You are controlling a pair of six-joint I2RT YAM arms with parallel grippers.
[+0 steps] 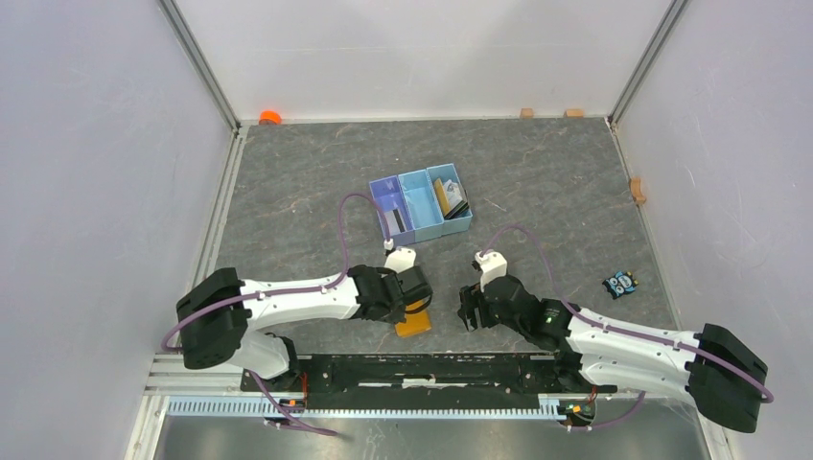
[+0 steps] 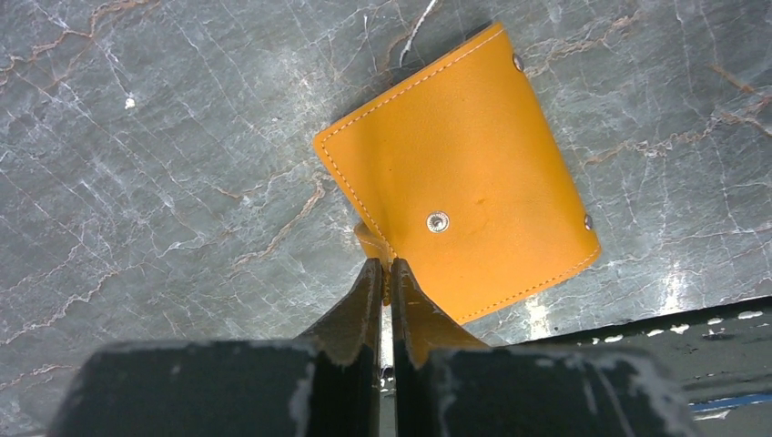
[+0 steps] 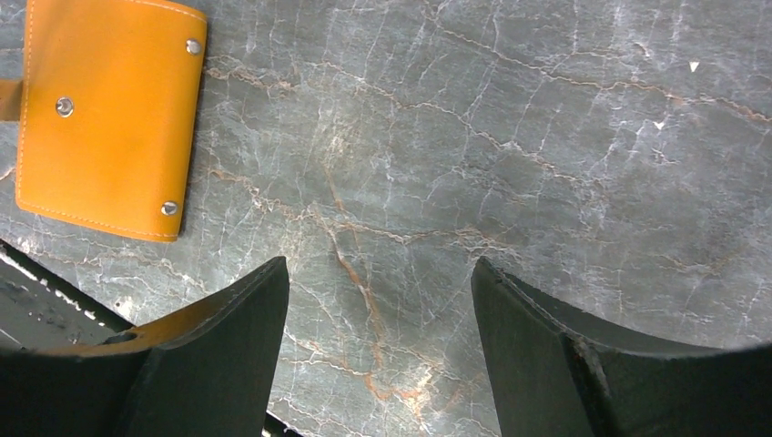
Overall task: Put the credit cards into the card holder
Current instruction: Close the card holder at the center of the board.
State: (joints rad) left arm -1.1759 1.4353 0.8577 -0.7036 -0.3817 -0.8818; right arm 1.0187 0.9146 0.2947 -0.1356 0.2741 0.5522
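Note:
The card holder [image 2: 460, 177] is a closed orange-tan wallet lying flat on the grey table near the front edge; it also shows in the top view [image 1: 414, 324] and in the right wrist view [image 3: 105, 118]. My left gripper [image 2: 385, 267] is shut on its small clasp tab [image 2: 371, 244] at the wallet's near edge. My right gripper [image 3: 378, 273] is open and empty over bare table, to the right of the wallet. The credit cards [image 1: 451, 198] stand in the right compartment of the blue tray; another card [image 1: 394, 220] lies in its left compartment.
The blue three-compartment tray [image 1: 419, 192] sits mid-table behind the arms. A small black-and-blue gadget [image 1: 620, 284] lies at the right. An orange object [image 1: 270, 117] and small tan blocks [image 1: 526, 112] sit by the back wall. The black base rail [image 1: 431, 369] runs just in front of the wallet.

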